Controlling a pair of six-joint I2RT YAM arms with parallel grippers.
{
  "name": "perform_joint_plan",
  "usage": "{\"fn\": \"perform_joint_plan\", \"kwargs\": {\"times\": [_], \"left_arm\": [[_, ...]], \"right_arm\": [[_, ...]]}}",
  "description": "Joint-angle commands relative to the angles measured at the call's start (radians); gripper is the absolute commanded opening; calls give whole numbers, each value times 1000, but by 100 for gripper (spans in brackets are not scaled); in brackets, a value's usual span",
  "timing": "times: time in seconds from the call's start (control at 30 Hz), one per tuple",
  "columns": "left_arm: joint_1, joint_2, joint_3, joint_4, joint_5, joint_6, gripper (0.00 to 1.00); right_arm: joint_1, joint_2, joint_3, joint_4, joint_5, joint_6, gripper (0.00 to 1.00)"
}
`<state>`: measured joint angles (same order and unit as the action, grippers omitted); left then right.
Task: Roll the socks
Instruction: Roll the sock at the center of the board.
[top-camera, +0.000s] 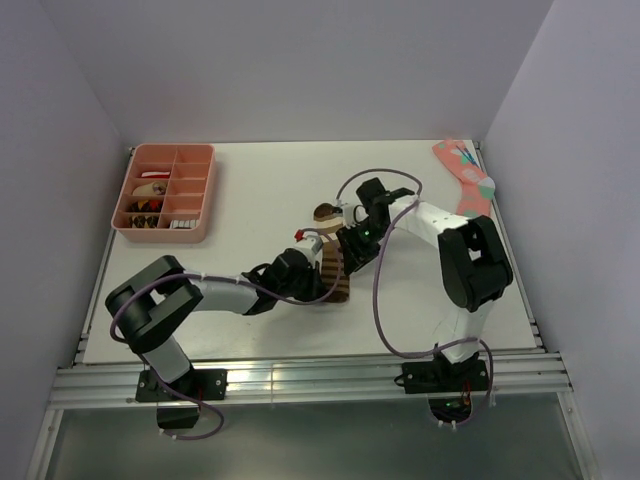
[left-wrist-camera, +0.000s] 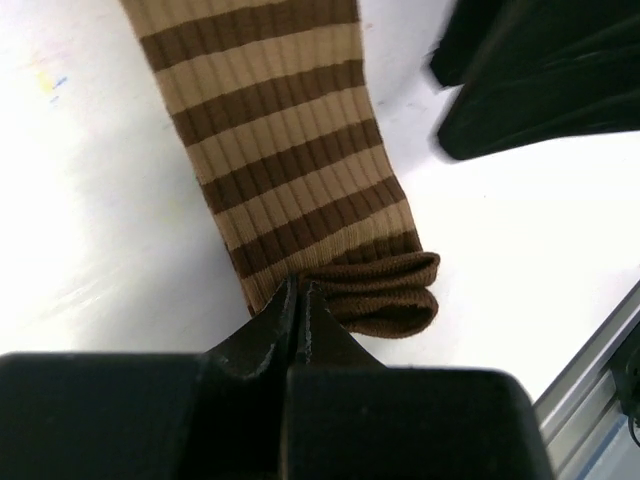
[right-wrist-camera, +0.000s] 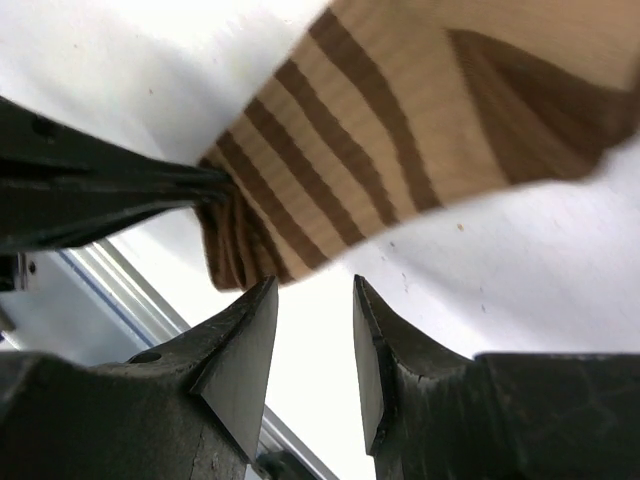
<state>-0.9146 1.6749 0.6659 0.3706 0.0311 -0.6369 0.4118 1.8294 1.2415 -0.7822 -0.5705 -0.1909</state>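
A brown-and-tan striped sock (top-camera: 338, 272) lies on the white table, its toe pointing toward the far side. In the left wrist view the sock (left-wrist-camera: 280, 130) stretches away from me, and its dark brown cuff (left-wrist-camera: 385, 295) is folded over at the near end. My left gripper (left-wrist-camera: 298, 287) is shut, pinching the edge of that cuff; from above, the left gripper (top-camera: 325, 285) is beside the sock's near end. My right gripper (right-wrist-camera: 315, 290) hovers open just above the cuff end of the sock (right-wrist-camera: 340, 150), with nothing between its fingers. From above, the right gripper (top-camera: 350, 248) is over the sock's middle.
A pink compartment tray (top-camera: 203, 190) with small items stands at the far left. A pink sock with coloured dots (top-camera: 465, 175) lies at the far right corner. The aluminium rail (top-camera: 300, 380) runs along the near table edge, close to the sock's cuff.
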Motion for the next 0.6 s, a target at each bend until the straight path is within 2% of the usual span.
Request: {"fn": "perform_joint_plan", "kwargs": {"times": [0.0,0.13,0.33,0.43,0.57], "left_arm": [[28,-35,27,-180,18,-4,0],[46,-40,54,-235,47,-1,0],[91,-61,63,-295,81,13,1],[117,-64,69,-314,118,23,0],[157,-55,80,-343,171,43,0]], "right_arm": [[-22,-97,-14,84,18,39,43],[-76,-154,-39,132,6,62,43],[-79,-254,-106,190,-38,18,43],[-30,-292,-151,221,24,-27,42],[94,-312,-183,251,87,-45,44]]}}
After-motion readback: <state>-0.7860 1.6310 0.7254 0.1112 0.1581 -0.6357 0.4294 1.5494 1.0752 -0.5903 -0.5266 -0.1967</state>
